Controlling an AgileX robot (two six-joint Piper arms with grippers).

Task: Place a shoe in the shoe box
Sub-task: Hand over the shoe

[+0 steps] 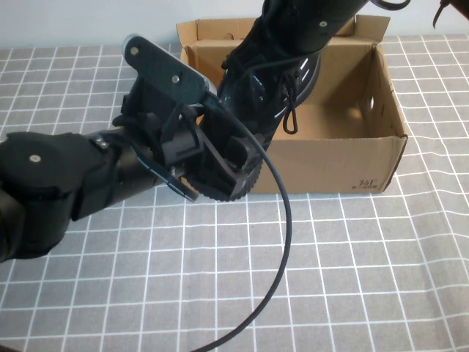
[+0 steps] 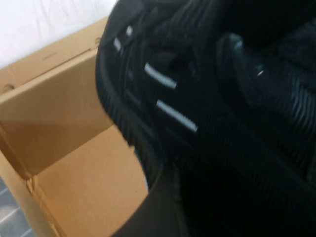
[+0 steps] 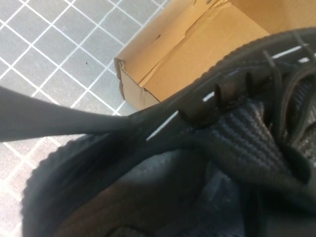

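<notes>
Shoe [image 1: 275, 84]: upper centre, tilted over shoe box [image 1: 330, 158], your right gripper [image 1: 322, 22] clamped on it for lowering; left gripper [image 1: 227, 165] spread wide at sole, released

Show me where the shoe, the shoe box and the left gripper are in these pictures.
shoe [image 1: 275, 88], high view, on its black side with white stripes.
shoe box [image 1: 330, 165], high view, on its front cardboard wall.
left gripper [image 1: 231, 165], high view, between its open fingertips, at the shoe's sole.
</notes>
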